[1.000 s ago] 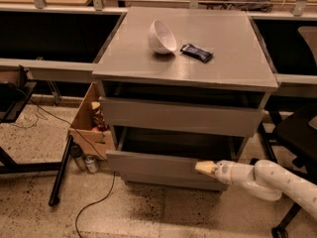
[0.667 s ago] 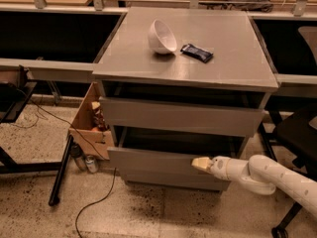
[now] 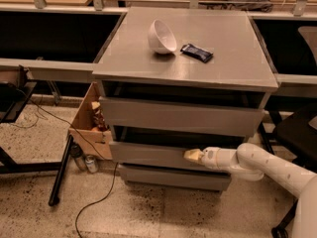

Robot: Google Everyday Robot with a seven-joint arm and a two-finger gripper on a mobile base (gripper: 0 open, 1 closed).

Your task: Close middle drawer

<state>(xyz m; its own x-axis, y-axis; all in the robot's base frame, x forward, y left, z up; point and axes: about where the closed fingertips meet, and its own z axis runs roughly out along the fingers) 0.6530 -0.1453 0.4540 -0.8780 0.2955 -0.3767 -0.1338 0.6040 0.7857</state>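
The grey cabinet has three drawers. The middle drawer is the shallow grey panel in the centre, standing only a little forward of the cabinet, with a dark gap above it. My gripper reaches in from the right on the white arm. Its tan fingertips are together and press against the middle drawer's front, right of centre. The taller top drawer front lies above it and the bottom drawer front below it.
A white bowl and a dark packet lie on the cabinet top. A cardboard box, cans, a black stand leg and a cable are on the floor at left. A black chair stands at right.
The middle drawer has slid back into the cabinet, uncovering the bottom drawer front. My gripper has moved forward and left with it, staying on the panel.
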